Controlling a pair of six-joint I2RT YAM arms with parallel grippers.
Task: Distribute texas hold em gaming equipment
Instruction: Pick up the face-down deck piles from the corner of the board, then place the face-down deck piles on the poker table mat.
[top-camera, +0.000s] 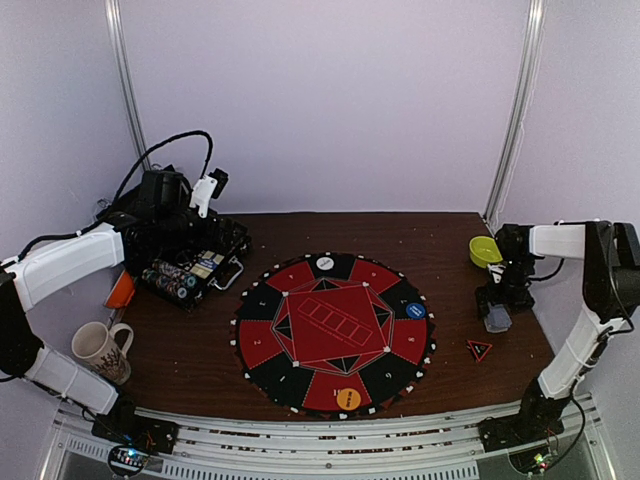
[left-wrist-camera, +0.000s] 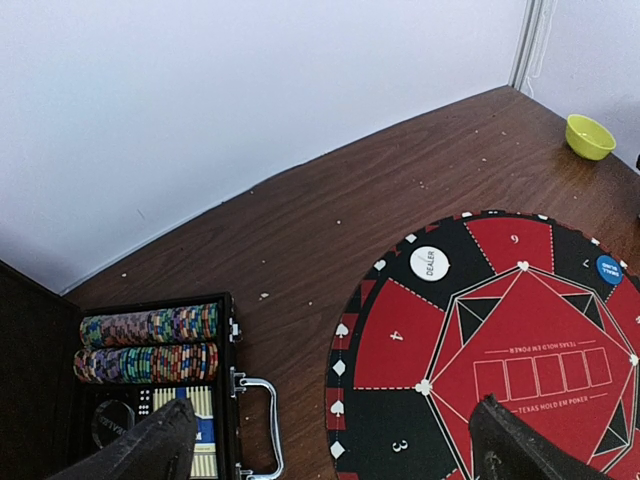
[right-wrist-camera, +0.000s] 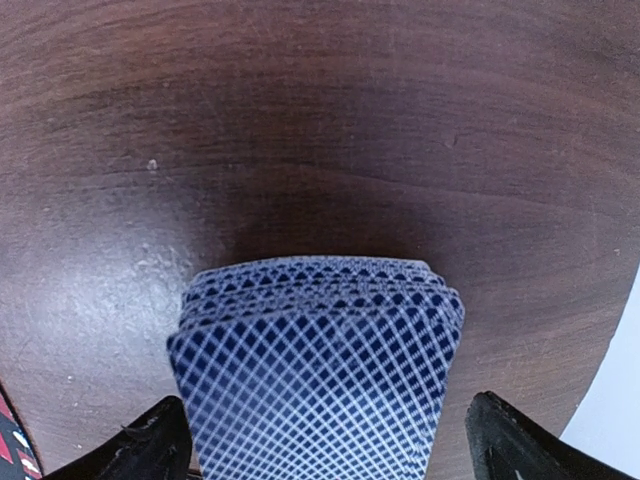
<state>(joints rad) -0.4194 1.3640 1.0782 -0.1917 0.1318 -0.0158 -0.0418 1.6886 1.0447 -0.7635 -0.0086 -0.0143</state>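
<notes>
L end effector (left-wrist-camera: 330, 440) hangs over the far-left part of the tabletop (top-camera: 200, 340), fingers (left-wrist-camera: 140, 445) spread fully, nothing btwn them. Just below it sits the open black chip case (left-wrist-camera: 225, 400) w/ two rows of striped poker chips (left-wrist-camera: 150, 345) lying on edge, plus a metal handle on its right side.

R end effector (right-wrist-camera: 328, 440) is low over the right side of the tabletop, fingers (right-wrist-camera: 520, 445) wide apart and straddling the card deck (right-wrist-camera: 320, 370). Deck lies flat on the wood, blue-white diamond backs up, cards slightly fanned at the far edge. Can't tell if either finger touches it; no grip visible.

Round red/black hold em mat (top-camera: 333, 333) lies at centre. On its rim: white dealer button (top-camera: 324, 263) at the far edge, blue button (top-camera: 416, 311) on the right, orange button (top-camera: 348, 398) at the near edge. All three well apart.

Yellow bowl (top-camera: 485, 250) sits far right, beyond the R arm's wrist. Small red triangle (top-camera: 479, 349) lies near the deck, on its near side. White mug (top-camera: 100, 350) stands near left, handle toward the mat.
</notes>
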